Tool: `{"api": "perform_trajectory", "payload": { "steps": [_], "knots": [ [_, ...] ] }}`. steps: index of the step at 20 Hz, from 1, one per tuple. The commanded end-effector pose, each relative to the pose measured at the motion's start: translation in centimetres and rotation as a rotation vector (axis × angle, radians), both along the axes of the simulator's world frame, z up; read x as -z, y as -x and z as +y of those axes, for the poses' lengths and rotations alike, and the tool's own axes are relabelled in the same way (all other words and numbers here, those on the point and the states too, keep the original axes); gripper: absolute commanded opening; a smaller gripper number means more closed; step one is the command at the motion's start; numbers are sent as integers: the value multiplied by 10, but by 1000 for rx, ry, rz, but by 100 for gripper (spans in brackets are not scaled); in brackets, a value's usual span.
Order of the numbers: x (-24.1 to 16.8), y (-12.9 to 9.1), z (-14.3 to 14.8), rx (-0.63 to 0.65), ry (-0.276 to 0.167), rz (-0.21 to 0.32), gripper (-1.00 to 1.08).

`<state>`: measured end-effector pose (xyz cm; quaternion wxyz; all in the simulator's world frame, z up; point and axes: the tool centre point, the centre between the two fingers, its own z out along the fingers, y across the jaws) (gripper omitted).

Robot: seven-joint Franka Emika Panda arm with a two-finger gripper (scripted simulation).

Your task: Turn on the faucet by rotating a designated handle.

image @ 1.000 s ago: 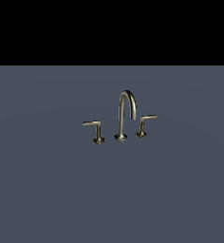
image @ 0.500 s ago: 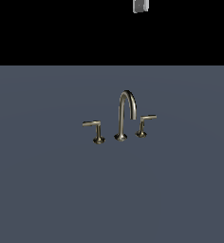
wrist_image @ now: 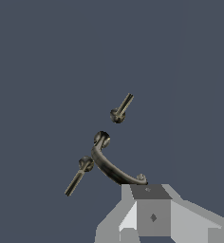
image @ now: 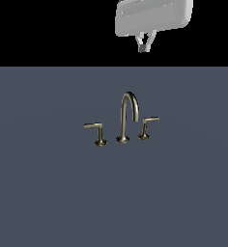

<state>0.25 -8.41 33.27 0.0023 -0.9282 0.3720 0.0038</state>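
The faucet (image: 127, 116) stands on the grey-blue surface, its arched spout between two lever handles. The handle (image: 146, 126), with the shorter bar, is on the exterior view's right of the spout. The larger handle (image: 97, 132) is on the left. My gripper (image: 144, 47) hangs high above and on the near side of the faucet, well clear of it, with its fingers together and nothing held. In the wrist view the gripper (wrist_image: 151, 204) is at the picture's edge, just by the spout tip (wrist_image: 140, 178). The handle (wrist_image: 121, 108) lies beyond the spout base, and the larger handle (wrist_image: 78, 176) is on the other side.
The flat grey-blue surface (image: 48, 193) spreads on all sides of the faucet. A black backdrop fills the area behind it. Nothing else stands near the faucet.
My gripper has come down into the exterior view from the top edge; a second ago it was out of view. The faucet and its handles have not moved.
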Motion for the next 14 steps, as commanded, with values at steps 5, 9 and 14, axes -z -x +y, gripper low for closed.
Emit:
{"api": "perform_trajectory", "payload": {
  "steps": [5, 9, 14],
  "knots": [
    [55, -38, -17, 154, 3, -1, -100],
    [92, -57, -28, 248, 4, -1, -100],
    [142, -76, -42, 364, 6, -2, -100]
  ]
}}
